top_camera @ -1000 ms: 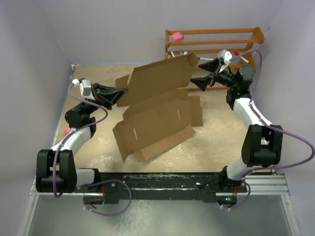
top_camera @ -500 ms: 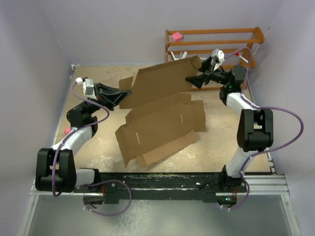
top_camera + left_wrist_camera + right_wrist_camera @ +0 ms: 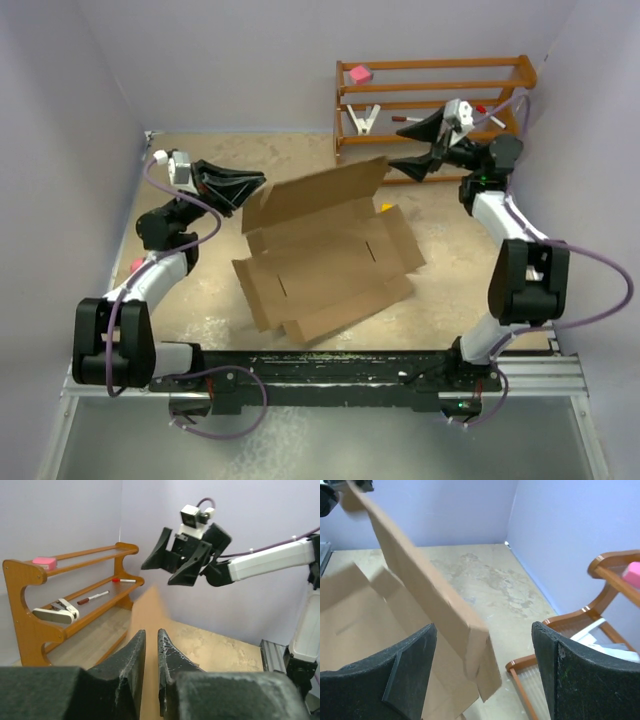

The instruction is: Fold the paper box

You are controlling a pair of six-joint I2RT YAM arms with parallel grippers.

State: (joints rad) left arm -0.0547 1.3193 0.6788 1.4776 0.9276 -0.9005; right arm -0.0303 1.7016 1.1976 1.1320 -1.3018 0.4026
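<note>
We see the paper box (image 3: pixel 330 255) lying near the middle of the counter (image 3: pixel 455 300), between the two arms. It is plain brown corrugated cardboard, a cut-out sheet only partly folded. A broad base panel carrying a few narrow slots lies flat, and smaller flaps spread out at its near and left edges.

Its long axis runs diagonally, from the near left towards the far right. The long rear flap (image 3: pixel 315 190) follows that same line. It is lifted off the counter and stands tilted, with its free edge uppermost.

The left hand (image 3: pixel 258 184) sits at the flap's left end. In its wrist view the fingers show only a thin slit, and the flap's blurred edge rises in line with that slit. We cannot tell whether the card is pinched.

The right hand (image 3: pixel 397 150) hovers at the flap's far right corner with its fingers spread wide, holding nothing.

Behind it a wooden rack (image 3: pixel 440 65) stands against the back wall, with a pink block (image 3: pixel 360 73) on its top shelf.
</note>
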